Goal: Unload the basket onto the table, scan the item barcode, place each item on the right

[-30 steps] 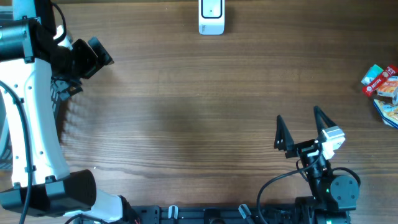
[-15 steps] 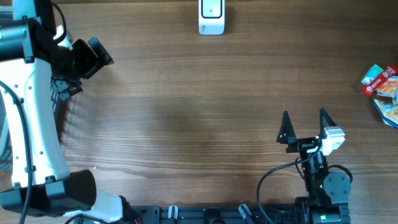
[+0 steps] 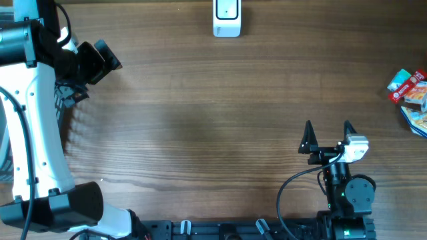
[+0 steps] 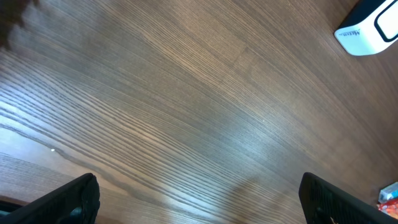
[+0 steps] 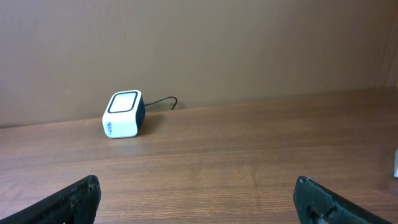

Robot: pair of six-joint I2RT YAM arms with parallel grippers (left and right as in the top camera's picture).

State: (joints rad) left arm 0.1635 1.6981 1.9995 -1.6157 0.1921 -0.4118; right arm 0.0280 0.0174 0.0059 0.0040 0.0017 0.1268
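Right end effector (image 3: 327, 128): jaws spread wide, nothing between them, holds nothing. Sits near front table edge, right of centre, pointing toward far edge.
Left end effector (image 4: 200, 200): jaws likewise wide apart, empty, only bare wood under it. Positioned over left side of table (image 3: 200, 100).
White barcode scanner (image 3: 227, 19): at far edge, near centre; thin cable (image 5: 163, 101) trails behind it in right wrist view.
Item: small pile of colourful snack packets (image 3: 411, 93) at right table edge, well apart from both end effectors and scanner, untouched.
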